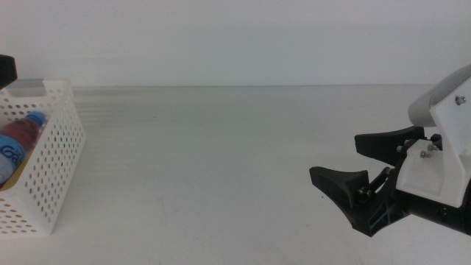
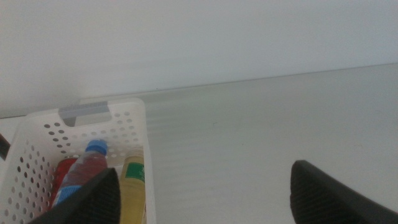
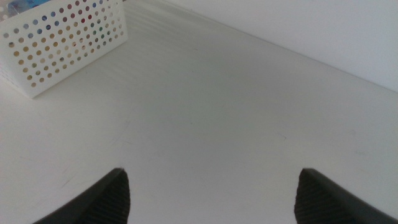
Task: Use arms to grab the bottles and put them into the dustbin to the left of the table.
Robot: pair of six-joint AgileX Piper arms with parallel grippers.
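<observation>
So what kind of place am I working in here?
Probably a lab test bench: a plain off-white tabletop against a bare white wall, holding only a white perforated plastic basket with drink bottles inside.

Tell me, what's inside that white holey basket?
Inside the white basket: a blue-capped bottle, a yellow-liquid bottle with a green band, and something red, probably a can. Their lower parts are covered by the left gripper's jaw and the basket wall.

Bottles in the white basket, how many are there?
2 bottles in the basket: the blue-capped bottle and beside it the yellow bottle. More may be hidden underneath.
</observation>
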